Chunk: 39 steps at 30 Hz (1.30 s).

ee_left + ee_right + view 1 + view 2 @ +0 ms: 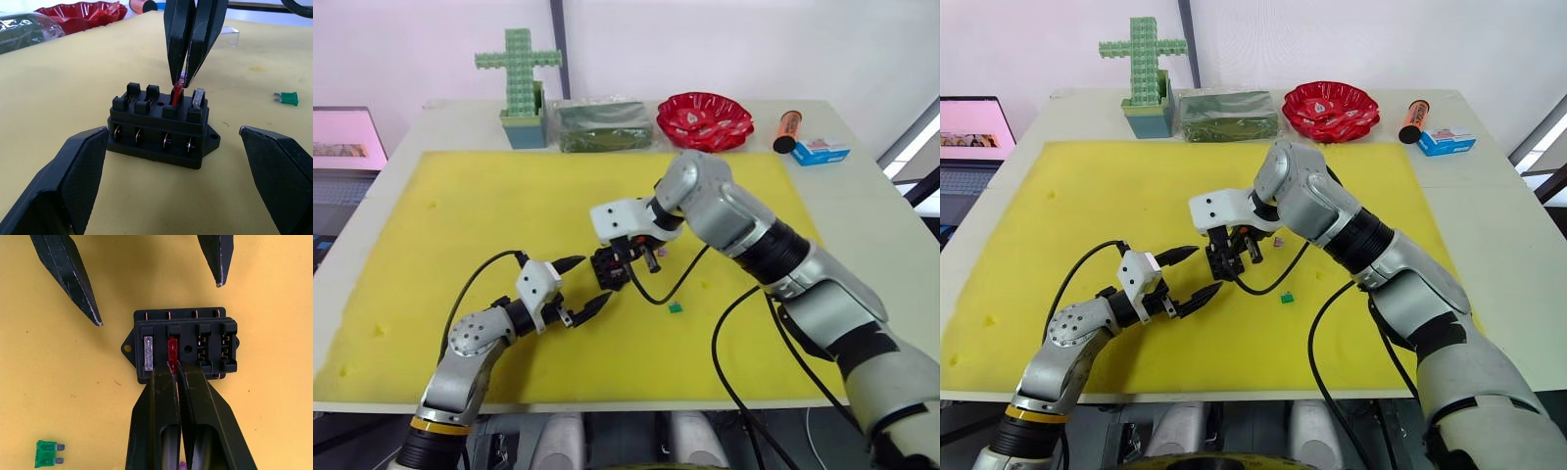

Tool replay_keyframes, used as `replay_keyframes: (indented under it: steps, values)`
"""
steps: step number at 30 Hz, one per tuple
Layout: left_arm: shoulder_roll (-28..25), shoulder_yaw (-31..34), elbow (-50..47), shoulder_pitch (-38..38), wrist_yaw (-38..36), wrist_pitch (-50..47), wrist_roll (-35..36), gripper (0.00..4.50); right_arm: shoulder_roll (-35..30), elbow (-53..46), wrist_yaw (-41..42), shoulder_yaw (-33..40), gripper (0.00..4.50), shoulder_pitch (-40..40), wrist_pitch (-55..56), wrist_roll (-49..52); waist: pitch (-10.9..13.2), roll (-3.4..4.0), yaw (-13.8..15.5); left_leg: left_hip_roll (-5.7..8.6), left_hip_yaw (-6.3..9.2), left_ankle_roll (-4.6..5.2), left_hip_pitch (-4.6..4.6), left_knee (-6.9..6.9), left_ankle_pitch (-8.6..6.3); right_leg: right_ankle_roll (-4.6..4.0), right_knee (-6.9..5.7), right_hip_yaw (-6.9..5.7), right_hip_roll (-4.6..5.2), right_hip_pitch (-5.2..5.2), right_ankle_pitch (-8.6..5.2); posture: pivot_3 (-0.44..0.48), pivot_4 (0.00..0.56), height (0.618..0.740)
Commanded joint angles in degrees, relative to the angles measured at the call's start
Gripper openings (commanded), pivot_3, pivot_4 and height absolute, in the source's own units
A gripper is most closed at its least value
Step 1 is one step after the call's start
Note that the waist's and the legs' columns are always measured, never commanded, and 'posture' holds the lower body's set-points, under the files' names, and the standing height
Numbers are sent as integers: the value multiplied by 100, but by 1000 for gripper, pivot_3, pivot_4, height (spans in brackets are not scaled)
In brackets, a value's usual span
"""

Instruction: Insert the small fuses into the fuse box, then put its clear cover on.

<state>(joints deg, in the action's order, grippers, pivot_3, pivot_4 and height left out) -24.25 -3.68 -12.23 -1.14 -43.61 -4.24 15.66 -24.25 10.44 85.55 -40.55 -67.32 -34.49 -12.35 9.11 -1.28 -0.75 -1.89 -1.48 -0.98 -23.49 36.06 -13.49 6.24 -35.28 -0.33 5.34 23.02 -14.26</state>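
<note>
Right end effector (173, 369) pinches the red fuse (171, 350) by its top edge, seating it in the fuse box (161, 128) mid-mat beside the grey fuse (198, 97) — tiny, rigid, slippery, needing square pressure — while the left end effector (579, 285) waits spread.

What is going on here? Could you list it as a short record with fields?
Fuse box: on the yellow mat, just beyond the open fingers of the left gripper
Right gripper: shut on the red fuse, pressing it into a slot
Grey fuse: seated in the end slot
Green fuse: loose on the mat
Empty slots: two
Clear cover: lying on the mat behind the box
</note>
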Motion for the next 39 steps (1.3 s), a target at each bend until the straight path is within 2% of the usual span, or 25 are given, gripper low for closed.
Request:
replay_keyframes:
  steps: [1, 10, 13, 15, 28, 34, 39]
  values:
    - [-15, 18, -182, -8, 14, 65, 30, 4483, -28, -106, 53, -13, 0, -25, 104, -19, 0, 0, 0, 0, 0, 0, 0, 0, 0, 0, 0, 0, 0, 0, 0, 0, 150, 740]
    - [-6, 17, -186, -7, 46, 62, 22, 4483, 5, -27, 50, -26, 0, 63, 327, -26, 0, 0, 0, 0, 0, 0, 0, 0, 0, 0, 0, 0, 0, 0, 0, 0, 150, 740]
    - [-3, 14, -183, -5, 53, 61, 22, 4500, 15, 6, 20, -6, 726, 60, 352, -45, 0, 0, 0, 0, 0, 0, 0, 0, 0, 0, 0, 0, 0, 0, 0, 0, 150, 740]
    - [0, 8, -182, -6, 54, 62, 21, 4500, 25, 37, -28, 10, 1374, 57, 393, -71, -1, -1, -4, 0, 0, 0, 0, 0, 0, 0, 0, 0, 0, -1, 0, 0, 150, 740]
    - [-5, 17, -160, -34, 39, 66, 29, 4500, -50, 135, 110, 349, 1374, -163, 251, 153, 0, 0, 1, 0, 0, 0, 0, 0, 0, 0, 0, 0, 0, -1, 0, 0, 150, 740]
    - [-17, 30, -150, -74, 16, 75, 41, 4500, -347, -289, 384, 654, 1374, -183, 2, 484, 0, 1, 3, 0, 0, 0, 0, 0, 0, 0, 1, 0, 0, -1, 0, 0, 150, 740]
    - [-10, 63, -176, -135, -28, 116, 101, 4500, -302, -875, 255, 1194, 1374, -21, -855, 1102, 0, 1, -2, -1, 1, 0, 0, -2, 0, -1, 1, 0, 0, 1, 0, 0, 150, 740]
